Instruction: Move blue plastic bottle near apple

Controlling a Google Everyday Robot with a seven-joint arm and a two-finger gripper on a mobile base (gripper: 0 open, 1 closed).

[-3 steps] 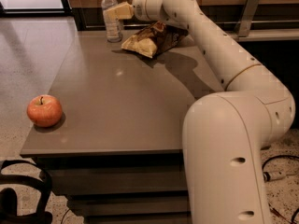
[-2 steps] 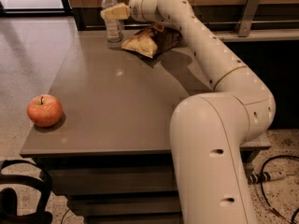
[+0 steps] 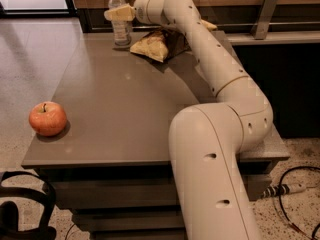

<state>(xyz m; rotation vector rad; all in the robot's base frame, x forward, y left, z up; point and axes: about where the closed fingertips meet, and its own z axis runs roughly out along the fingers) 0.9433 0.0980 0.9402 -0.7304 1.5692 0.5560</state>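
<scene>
The blue plastic bottle (image 3: 120, 31), clear with a white cap, stands upright at the far left corner of the grey table (image 3: 125, 109). My gripper (image 3: 118, 13) is at the bottle's upper body, reaching in from the right and overlapping it. The apple (image 3: 47, 118), red-orange with a short stem, sits at the table's near left edge, far from the bottle.
A yellow-and-brown snack bag (image 3: 156, 45) lies just right of the bottle, under my forearm. My arm (image 3: 215, 134) spans the table's right side. A wall ledge with a metal bracket (image 3: 264, 14) runs behind. Cables (image 3: 290, 204) lie on the floor at right.
My gripper has moved a little to the left, further across the bottle. The bottle and the apple have not moved.
</scene>
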